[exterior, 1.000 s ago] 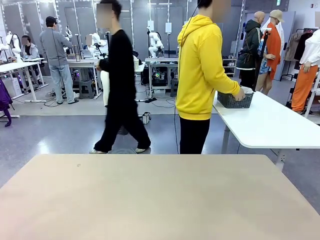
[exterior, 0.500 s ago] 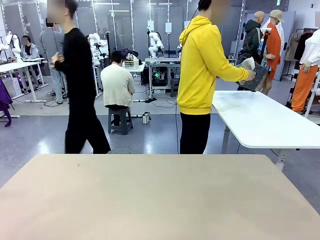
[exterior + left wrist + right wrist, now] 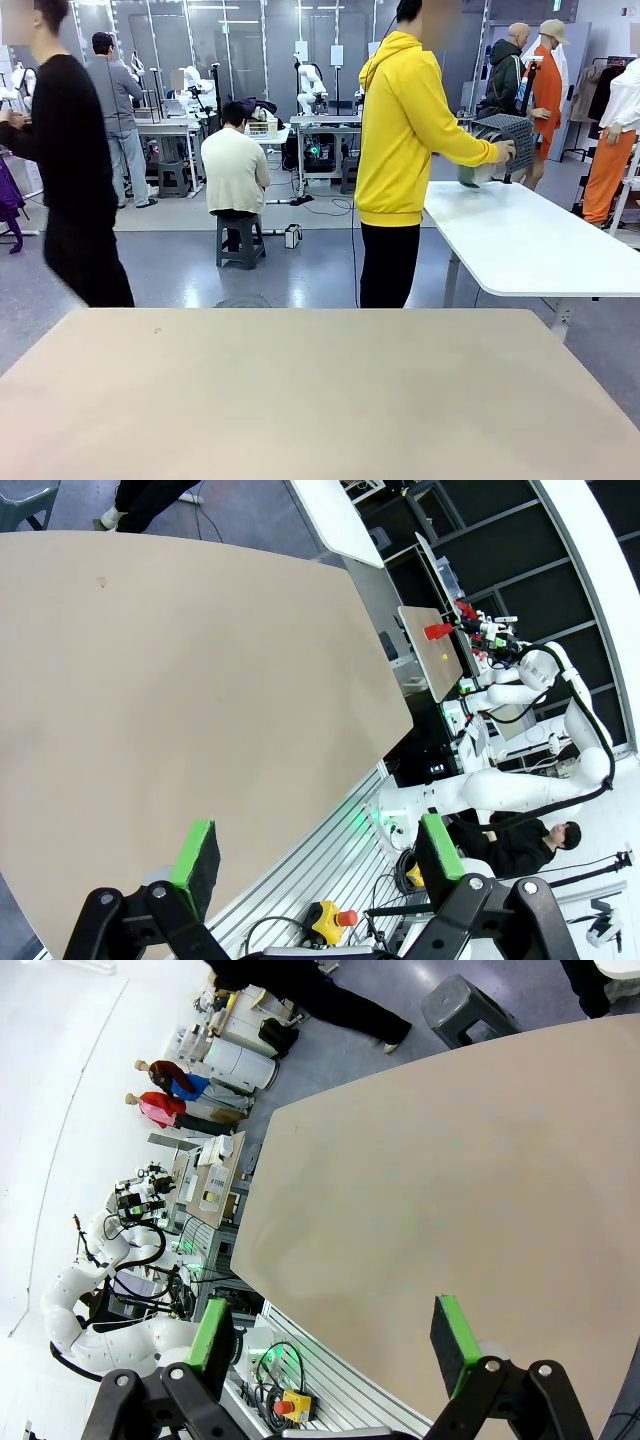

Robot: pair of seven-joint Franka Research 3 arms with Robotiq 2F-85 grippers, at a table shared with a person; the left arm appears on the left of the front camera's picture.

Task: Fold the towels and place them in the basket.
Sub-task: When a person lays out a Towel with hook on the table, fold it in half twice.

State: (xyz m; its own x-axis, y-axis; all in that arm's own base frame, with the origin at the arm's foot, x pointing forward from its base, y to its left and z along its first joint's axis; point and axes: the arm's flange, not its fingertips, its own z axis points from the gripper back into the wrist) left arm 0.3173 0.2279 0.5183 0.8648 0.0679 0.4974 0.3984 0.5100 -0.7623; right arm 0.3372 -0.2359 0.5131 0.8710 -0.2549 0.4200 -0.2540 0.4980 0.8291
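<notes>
Lab floor, several work tables, other people farther back.

Front view: the beige table (image 3: 320, 400) lies in the foreground with its top bare. Beyond its far edge stands a person in a yellow hoodie (image 3: 405, 130), turned toward a white side table (image 3: 540, 250) on the robot's right. The person's hand (image 3: 506, 152) holds the dark grey basket (image 3: 508, 132) up in the air, tipped over, above the far end of that side table. A pale blurred bundle (image 3: 470, 176) hangs just under the basket, near the side table's top. It is probably a towel tipping out, but too smeared to tell its colour or whether there is one or two.

Left wrist view: the left gripper (image 3: 318, 852) hovers over the beige table's edge. Its green pads (image 3: 197, 852) stand well apart with nothing between them.

Right wrist view: the right gripper (image 3: 330, 1345) hangs above the beige table, fingers spread wide and empty.

Judgement: the task is at set-up. No folding has begun, and nothing lies on the robot's table to work on. Basket and towel are with the person, well apart from both grippers. The next move calls for the towels to be laid flat on the beige table within reach. A gripper must then come down on a corner or hem, pinch the thin terry without bunching it, and carry it across to the opposite edge.
</notes>
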